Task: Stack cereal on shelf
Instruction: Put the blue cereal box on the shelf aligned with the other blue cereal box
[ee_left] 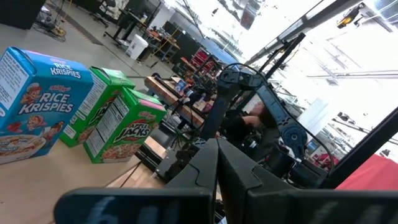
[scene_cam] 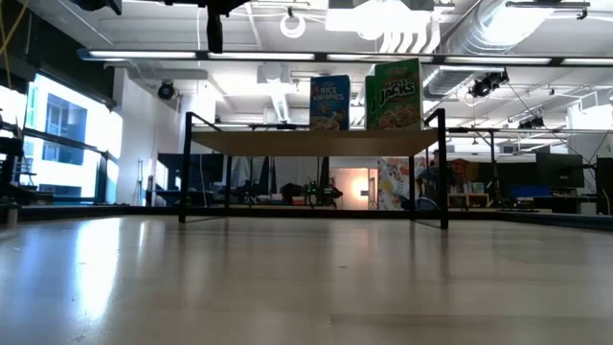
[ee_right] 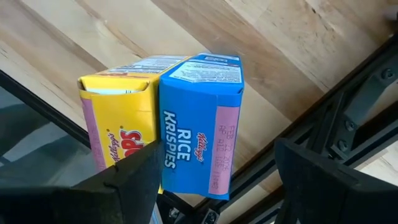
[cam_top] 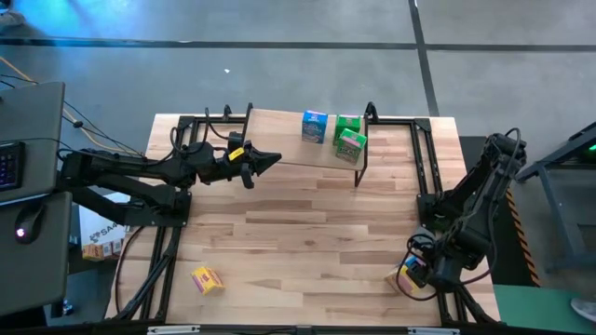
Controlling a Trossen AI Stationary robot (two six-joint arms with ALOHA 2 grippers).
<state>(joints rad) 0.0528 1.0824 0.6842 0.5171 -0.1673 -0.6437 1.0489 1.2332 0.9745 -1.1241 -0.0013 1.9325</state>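
Bright, even light falls from ceiling lamps (scene_cam: 383, 21), which flare white beyond the shelf (scene_cam: 316, 142). The table (scene_cam: 287, 278) shows soft glare. Beyond the left gripper (ee_left: 217, 180) the room is blown out; its own fingers blur close up.

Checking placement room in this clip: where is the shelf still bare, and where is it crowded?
The shelf plank is bare from the shut left pincer across to the blue box. Its right end is crowded: the blue box and two green boxes stand close together.
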